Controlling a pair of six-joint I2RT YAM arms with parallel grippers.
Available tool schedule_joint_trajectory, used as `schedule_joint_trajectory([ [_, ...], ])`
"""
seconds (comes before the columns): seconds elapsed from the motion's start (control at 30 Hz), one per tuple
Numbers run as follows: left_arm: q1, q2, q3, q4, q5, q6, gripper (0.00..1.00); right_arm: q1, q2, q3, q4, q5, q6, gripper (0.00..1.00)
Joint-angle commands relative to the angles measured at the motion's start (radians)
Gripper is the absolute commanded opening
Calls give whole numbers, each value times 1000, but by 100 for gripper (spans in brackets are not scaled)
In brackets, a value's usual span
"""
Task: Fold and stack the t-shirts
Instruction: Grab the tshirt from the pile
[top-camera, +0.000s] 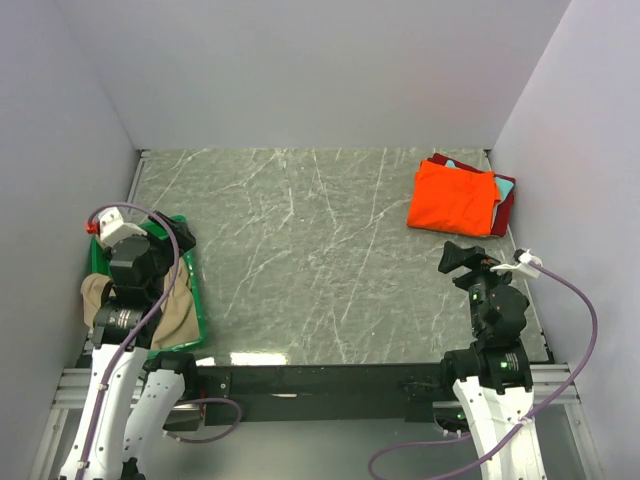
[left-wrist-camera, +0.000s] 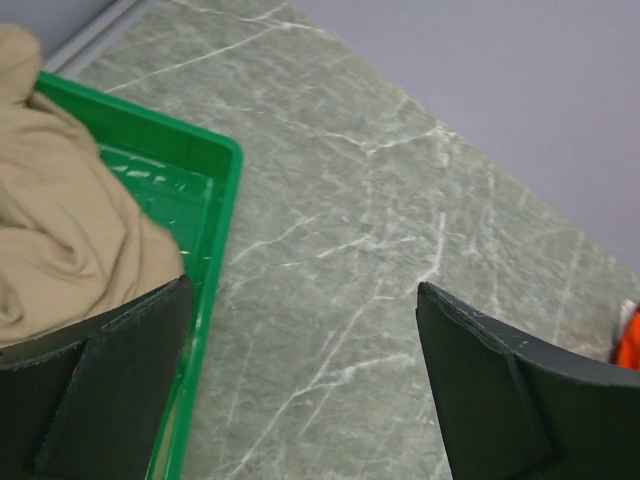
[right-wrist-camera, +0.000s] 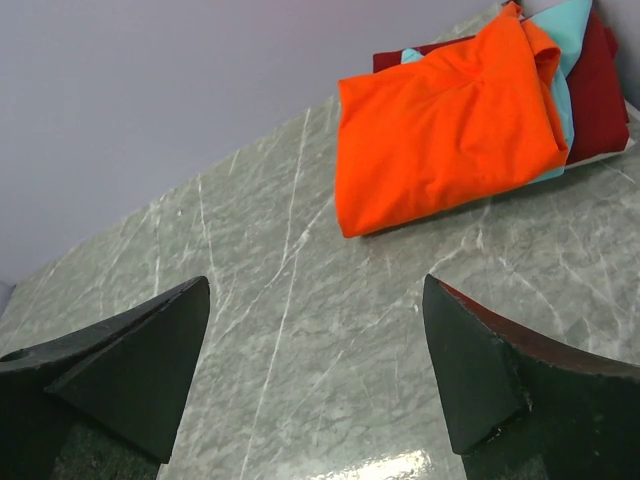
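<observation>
A crumpled tan t-shirt (top-camera: 180, 310) (left-wrist-camera: 60, 220) lies in the green tray (top-camera: 195, 290) (left-wrist-camera: 215, 200) at the near left. At the back right sits a stack of folded t-shirts, with the orange one (top-camera: 453, 197) (right-wrist-camera: 440, 130) on top, a teal one (right-wrist-camera: 570, 30) under it and a dark red one (top-camera: 505, 195) (right-wrist-camera: 605, 80) at the bottom. My left gripper (top-camera: 135, 262) (left-wrist-camera: 303, 285) hangs open over the tray's right rim, holding nothing. My right gripper (top-camera: 465, 262) (right-wrist-camera: 315, 280) is open above bare table, a short way in front of the stack.
The grey marbled tabletop (top-camera: 310, 260) is enclosed by pale walls at the left, back and right. A black rail (top-camera: 320, 378) runs along the near edge between the two arm bases. Purple cables loop off both wrists.
</observation>
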Motion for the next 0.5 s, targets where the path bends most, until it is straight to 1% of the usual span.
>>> schedule_joint_trajectory([
  [0.0, 2, 4, 47, -44, -146, -62, 99, 2, 15, 50, -7, 25, 15, 93],
  [0.1, 2, 20, 65, -99, -262, -108, 99, 2, 24, 56, -11, 29, 21, 93],
  [0.17, 2, 41, 73, -121, -304, -128, 99, 2, 30, 53, -6, 25, 31, 93],
  [0.2, 2, 49, 73, -128, -360, -159, 99, 2, 36, 50, 5, 21, 40, 93],
  [0.27, 2, 92, 80, -159, -428, -205, 99, 2, 45, 41, 16, 5, 51, 93],
  [0.3, 2, 110, 84, -192, -492, -258, 100, 2, 56, 39, 26, -3, 60, 93],
  [0.4, 2, 173, 65, -223, -572, -328, 99, 2, 76, 41, 39, -41, 72, 93],
  [0.43, 2, 202, 52, -240, -629, -355, 99, 2, 79, 42, 39, -47, 71, 93],
  [0.47, 2, 217, 48, -265, -650, -389, 99, 0, 84, 45, 39, -54, 69, 93],
])
